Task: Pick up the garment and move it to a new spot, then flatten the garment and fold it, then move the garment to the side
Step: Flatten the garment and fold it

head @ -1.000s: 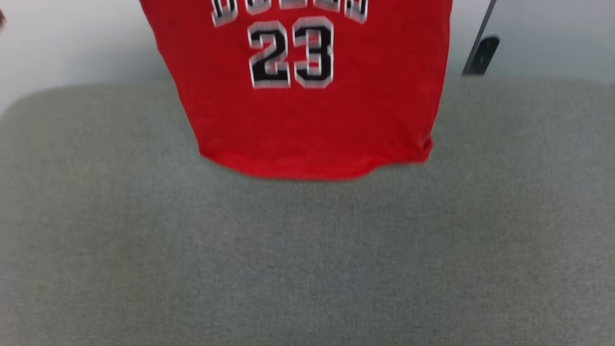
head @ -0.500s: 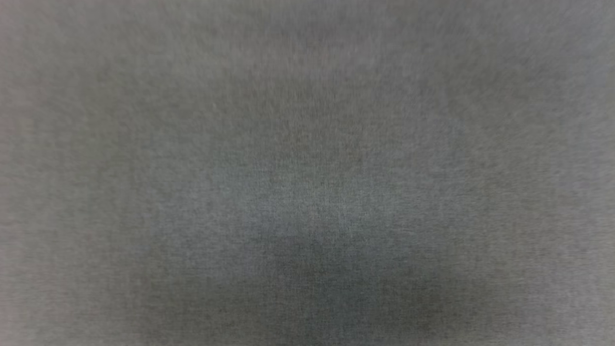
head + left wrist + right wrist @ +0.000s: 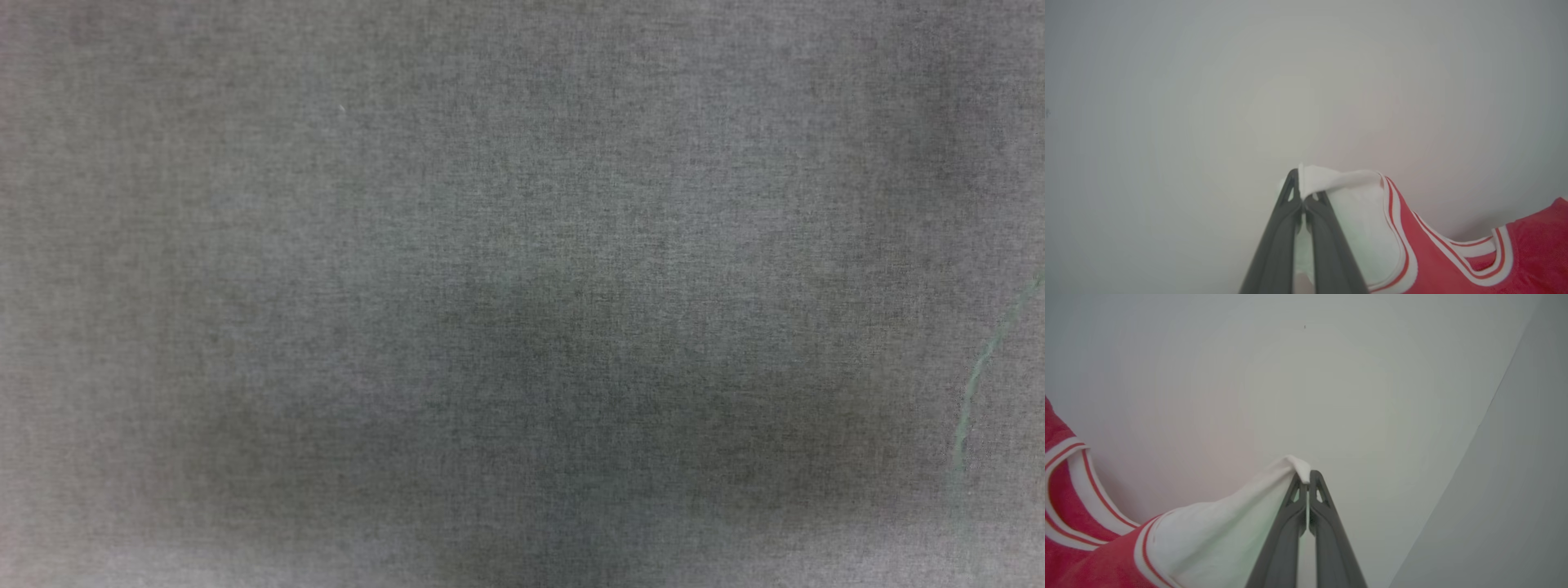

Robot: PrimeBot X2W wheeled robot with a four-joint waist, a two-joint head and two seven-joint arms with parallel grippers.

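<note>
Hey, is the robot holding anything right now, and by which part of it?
Yes, the shirt. The left end effector pinches the edge of one white sleeve, and the right end effector pinches the edge of the other sleeve.

Left pincer [image 3: 1303, 195] has its two dark fingers pressed together on a white sleeve of the garment [image 3: 1453, 265]. Right pincer [image 3: 1307, 479] is clamped on the other sleeve.

one garment [image 3: 1453, 261] was there, red, with two white sleeves counted: the sleeve [image 3: 1355, 212] in the left wrist view and the sleeve [image 3: 1229, 531] in the right wrist view. there were two claws, the left claw [image 3: 1302, 192] and the right claw [image 3: 1306, 477], each with two dark fingers [image 3: 1278, 245]. the head view held one grey woven surface [image 3: 522, 204] with one thin green line [image 3: 976, 384].
</note>
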